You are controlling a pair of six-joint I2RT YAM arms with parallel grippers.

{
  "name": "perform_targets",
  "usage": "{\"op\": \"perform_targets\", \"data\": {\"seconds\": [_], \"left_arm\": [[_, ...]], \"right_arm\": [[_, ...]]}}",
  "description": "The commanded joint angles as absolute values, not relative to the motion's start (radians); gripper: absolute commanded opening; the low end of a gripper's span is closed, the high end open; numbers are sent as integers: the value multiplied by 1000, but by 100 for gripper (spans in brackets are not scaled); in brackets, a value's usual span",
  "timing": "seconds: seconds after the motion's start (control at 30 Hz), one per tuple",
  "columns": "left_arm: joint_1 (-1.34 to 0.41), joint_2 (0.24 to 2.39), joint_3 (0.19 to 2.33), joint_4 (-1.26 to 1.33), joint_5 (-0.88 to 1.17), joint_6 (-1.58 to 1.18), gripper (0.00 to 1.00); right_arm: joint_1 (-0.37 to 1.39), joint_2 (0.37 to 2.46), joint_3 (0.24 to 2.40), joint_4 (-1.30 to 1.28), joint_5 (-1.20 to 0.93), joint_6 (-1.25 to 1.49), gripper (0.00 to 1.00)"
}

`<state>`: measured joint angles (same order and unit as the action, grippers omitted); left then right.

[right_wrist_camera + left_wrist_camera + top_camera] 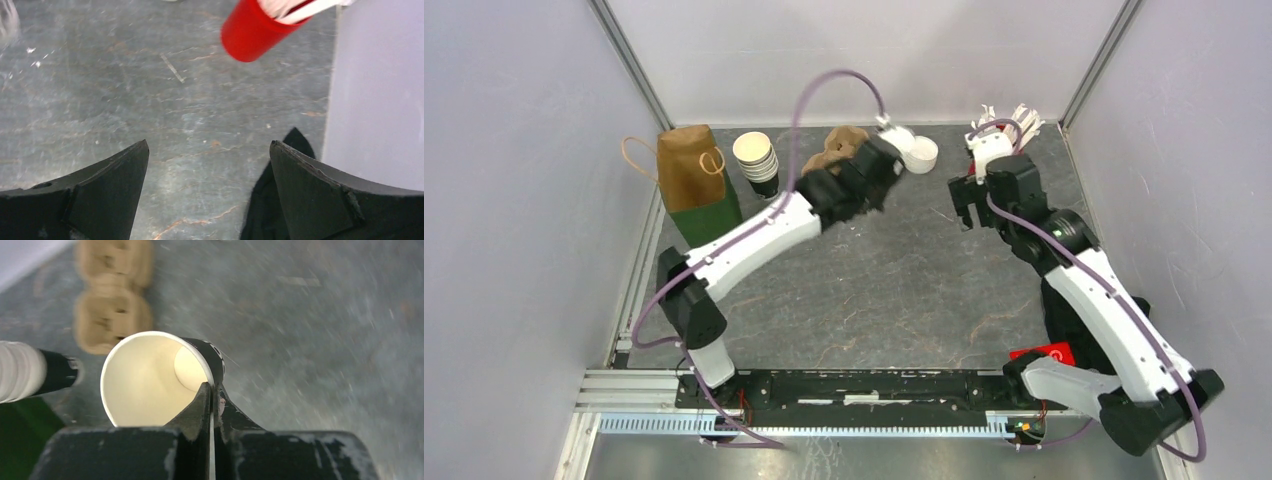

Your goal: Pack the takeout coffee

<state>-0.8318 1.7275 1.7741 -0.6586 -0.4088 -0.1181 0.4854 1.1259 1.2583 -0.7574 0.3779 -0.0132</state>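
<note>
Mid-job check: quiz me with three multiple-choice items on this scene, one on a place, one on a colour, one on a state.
1. Where is the brown paper bag?
A) far left, beside the cup stack
B) near right corner
C) between the arm bases

2. What colour is the tub holding white sticks?
A) blue
B) red
C) green

3. What is the left gripper doing?
A) open over bare table
B) shut on a lid
C) shut on the lidless dark cup

Key: 1 A, the top view shows it there; 2 B, the right wrist view shows red; 3 C, the left wrist view shows the cup's wall pinched.
</note>
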Motion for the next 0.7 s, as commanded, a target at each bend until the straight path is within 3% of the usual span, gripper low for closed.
{"op": "perform_targets", "data": {"seconds": [0.0,0.17,0.67], "left_arm": [[-990,1696,1669,-541,-385,-44,2],[-1084,1703,1568,-498,-295,-9,2],[-1133,1771,1424,-431,-264,69,2]], "right_arm": [[488,989,1253,-718,555,-18,98],[489,888,1184,-613,553,-29,98],[489,905,1212,-603,505,-17,98]]}}
